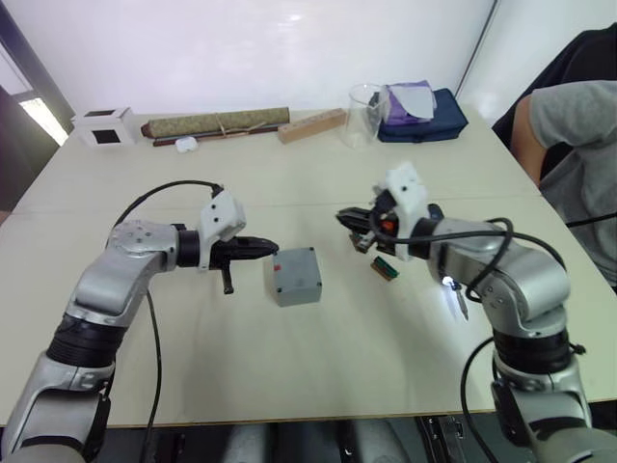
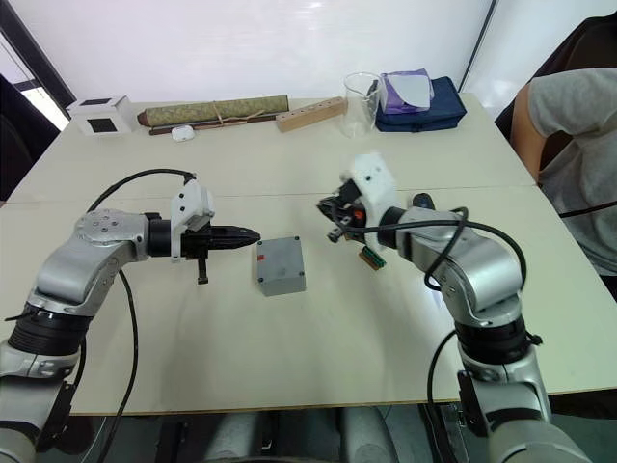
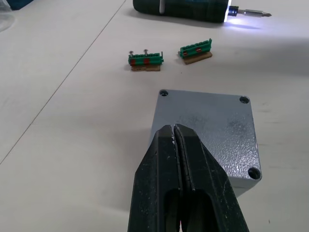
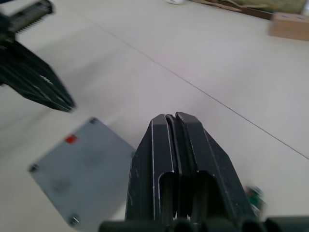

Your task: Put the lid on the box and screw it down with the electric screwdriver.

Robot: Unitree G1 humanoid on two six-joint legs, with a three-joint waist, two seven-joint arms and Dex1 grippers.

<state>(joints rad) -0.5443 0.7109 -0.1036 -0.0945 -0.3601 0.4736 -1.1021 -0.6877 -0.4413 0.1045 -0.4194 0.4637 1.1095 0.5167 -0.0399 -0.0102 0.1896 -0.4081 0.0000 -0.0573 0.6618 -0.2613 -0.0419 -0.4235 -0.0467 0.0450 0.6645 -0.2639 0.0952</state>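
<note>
The box [image 2: 281, 265] stands on the table [image 2: 289, 357] near the front middle, with the lid [image 3: 212, 125] already sitting on top of it; the two grey parts have the same outline. A small red mark is on the side of the box that faces the left arm. In the left wrist view, screw holes are visible in three corners of the lid.

At 9 o'clock from the box is the left gripper [image 2: 246, 236]. Its two black fingers are pressed together with nothing between them, and their tips are just beside the box edge, a little above it; contact I cannot tell.

At about 1 o'clock from the box is the right gripper [image 2: 328, 214], above the table and apart from the box. Its fingers are also closed together and seem to hold something thin, likely a screw.

At 3 o'clock from the box, two small green circuit boards [image 3: 146, 60] lie on the table near each other. The electric screwdriver [image 3: 193, 8] lies free on the table beyond them, under the right forearm, and a white light shines at its bit end.

Along the far edge, around 12 o'clock, are a white box [image 2: 101, 114], a long bundle [image 2: 214, 110], a wooden block [image 2: 310, 114], a clear cup [image 2: 362, 102] and a dark blue bag [image 2: 424, 101]. At 2 o'clock a person [image 2: 574, 145] sits at the table corner.
</note>
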